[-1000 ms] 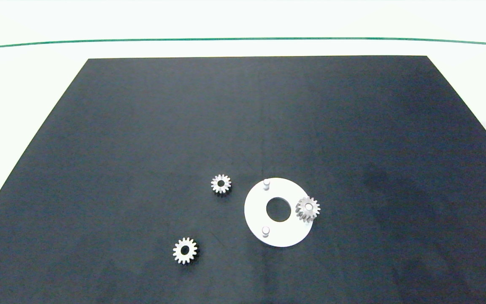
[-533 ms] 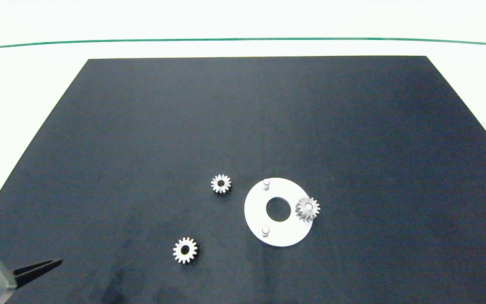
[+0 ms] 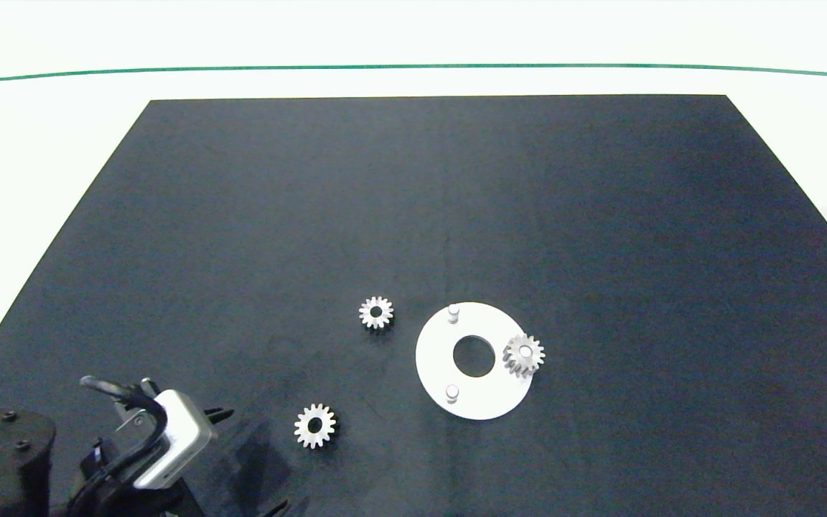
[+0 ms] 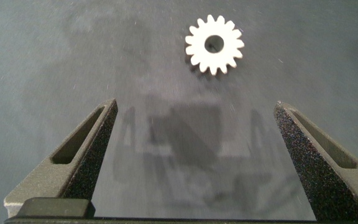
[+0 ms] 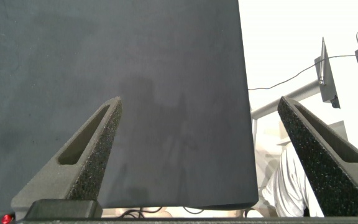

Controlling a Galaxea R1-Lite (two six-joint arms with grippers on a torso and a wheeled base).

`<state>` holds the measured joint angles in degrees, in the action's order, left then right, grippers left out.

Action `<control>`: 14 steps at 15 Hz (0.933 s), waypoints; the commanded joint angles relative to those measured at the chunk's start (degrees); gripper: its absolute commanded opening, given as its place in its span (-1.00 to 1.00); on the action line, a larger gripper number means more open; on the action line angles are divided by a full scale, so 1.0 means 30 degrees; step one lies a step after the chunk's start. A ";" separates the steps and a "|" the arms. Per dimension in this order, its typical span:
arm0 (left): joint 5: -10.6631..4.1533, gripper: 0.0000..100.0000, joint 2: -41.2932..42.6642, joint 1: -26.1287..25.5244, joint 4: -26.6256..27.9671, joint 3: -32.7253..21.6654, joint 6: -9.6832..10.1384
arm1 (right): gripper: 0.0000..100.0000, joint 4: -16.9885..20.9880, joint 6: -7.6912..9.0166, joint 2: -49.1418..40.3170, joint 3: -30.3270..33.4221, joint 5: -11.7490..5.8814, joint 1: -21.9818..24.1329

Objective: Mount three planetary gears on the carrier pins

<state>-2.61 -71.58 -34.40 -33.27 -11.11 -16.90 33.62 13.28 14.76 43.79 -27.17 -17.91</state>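
Left pincer (image 4: 194, 155) hangs wide open just short of one loose gear (image 4: 214, 45) on the dark tabletop (image 3: 456, 215), another gear (image 3: 376, 313) lies beside the white disc (image 3: 442, 359), third gear (image 3: 524, 353) already sits on a pin, right pincer (image 5: 197, 155) open off at the tabletop's edge.

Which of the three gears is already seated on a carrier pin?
The gear at the white disc's right edge, pin through its hole. The other two gears lie loose on the black mat.
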 commanded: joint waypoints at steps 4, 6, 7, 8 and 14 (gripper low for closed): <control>-0.0654 1.00 -0.3385 -0.1072 -0.2153 -0.0312 0.0007 | 1.00 0.0072 0.0057 0.0118 -0.0006 -0.0054 -0.0037; -0.0771 1.00 -0.4030 -0.1101 -0.2622 -0.0517 0.0066 | 1.00 0.0072 0.0057 0.0147 -0.0006 -0.0054 -0.0066; -0.0800 1.00 -0.4235 -0.1101 -0.2827 -0.0693 0.0095 | 1.00 0.0072 0.0028 0.0177 -0.0036 -0.0054 -0.0066; -0.0830 1.00 -0.4469 -0.1101 -0.2885 -0.0868 0.0124 | 1.00 0.0072 0.0057 0.0177 -0.0036 -0.0054 -0.0037; -0.0918 0.80 -0.4616 -0.1072 -0.3090 -0.1308 0.0212 | 1.00 0.0072 0.0028 0.0089 -0.0006 -0.0054 -0.0066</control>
<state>-5.27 -85.53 -37.64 -42.30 -14.98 -16.15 33.65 13.28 14.80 43.76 -27.17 -18.04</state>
